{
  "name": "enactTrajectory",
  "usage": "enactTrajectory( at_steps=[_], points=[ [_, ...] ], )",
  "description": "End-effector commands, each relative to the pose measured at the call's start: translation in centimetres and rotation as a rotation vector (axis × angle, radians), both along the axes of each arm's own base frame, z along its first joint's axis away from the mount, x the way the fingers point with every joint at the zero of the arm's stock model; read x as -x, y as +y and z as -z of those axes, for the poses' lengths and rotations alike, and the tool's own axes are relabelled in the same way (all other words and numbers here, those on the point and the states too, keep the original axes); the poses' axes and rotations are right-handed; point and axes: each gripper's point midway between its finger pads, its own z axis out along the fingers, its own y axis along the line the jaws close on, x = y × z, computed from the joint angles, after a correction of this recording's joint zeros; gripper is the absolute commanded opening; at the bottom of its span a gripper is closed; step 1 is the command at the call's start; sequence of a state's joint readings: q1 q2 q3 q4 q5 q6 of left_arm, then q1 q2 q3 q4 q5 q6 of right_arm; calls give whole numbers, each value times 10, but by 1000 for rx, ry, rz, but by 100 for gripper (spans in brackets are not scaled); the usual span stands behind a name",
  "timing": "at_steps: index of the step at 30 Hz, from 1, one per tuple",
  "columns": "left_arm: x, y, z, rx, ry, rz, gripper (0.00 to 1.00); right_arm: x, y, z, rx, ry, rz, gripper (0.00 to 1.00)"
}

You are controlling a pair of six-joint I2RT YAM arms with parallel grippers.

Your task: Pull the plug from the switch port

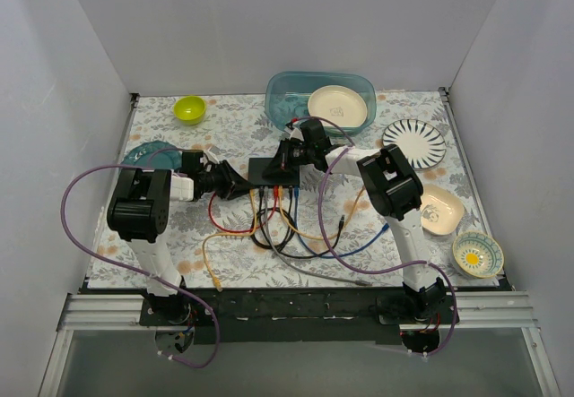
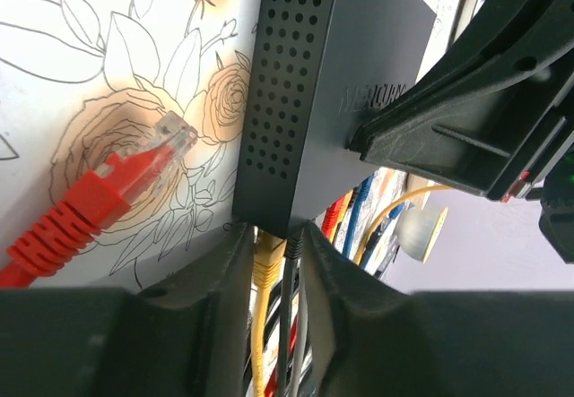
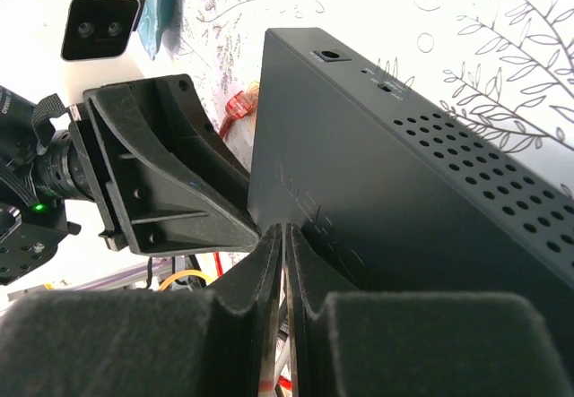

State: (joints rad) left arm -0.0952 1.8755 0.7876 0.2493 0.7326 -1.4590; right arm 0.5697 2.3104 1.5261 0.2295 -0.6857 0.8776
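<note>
1. Left gripper sits low in the middle of its wrist view. Its two fingers stand close on either side of a yellow plug and a thin black cable, just under the corner of the switch. Whether they actually pinch, I cannot tell.
2. Right gripper has its fingers all but together, with the tip resting on the switch's top face. To me it reads as a hold-down.
3. From above, the switch lies in the middle of the frame on the flowered mat, between the two grippers.
4. Its long axis runs left to right across the top view. The port edge faces the bottom of the frame, and the cables fan out that way.
5. To do this well, I'd take the plug by its body and not its cord, leaving the black cable out. Then pull straight out along the port, toward the bottom of the frame, while the other arm pins the box.
6. A red plug lies loose on the mat at the left of the left wrist view.
</note>
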Motion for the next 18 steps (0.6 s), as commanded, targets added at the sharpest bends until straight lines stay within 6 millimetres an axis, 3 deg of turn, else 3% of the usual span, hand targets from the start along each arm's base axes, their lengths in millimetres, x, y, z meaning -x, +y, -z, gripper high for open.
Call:
enactTrajectory(
  at_steps=[1,9,15,16,18],
  points=[
    [39,7,54,-103,185,9,18,2,-10,20,54,31,1,13],
    [43,6,57,-70,206,-6,16,2,-13,21,53,31,2,13],
    [47,6,56,-71,213,-3,0,4,-15,22,53,38,4,13],
    [50,7,57,-75,215,-2,0,4,-16,20,54,28,11,11],
    [52,8,54,-88,204,1,0,-3,-16,-6,41,-70,26,11]
  ],
)
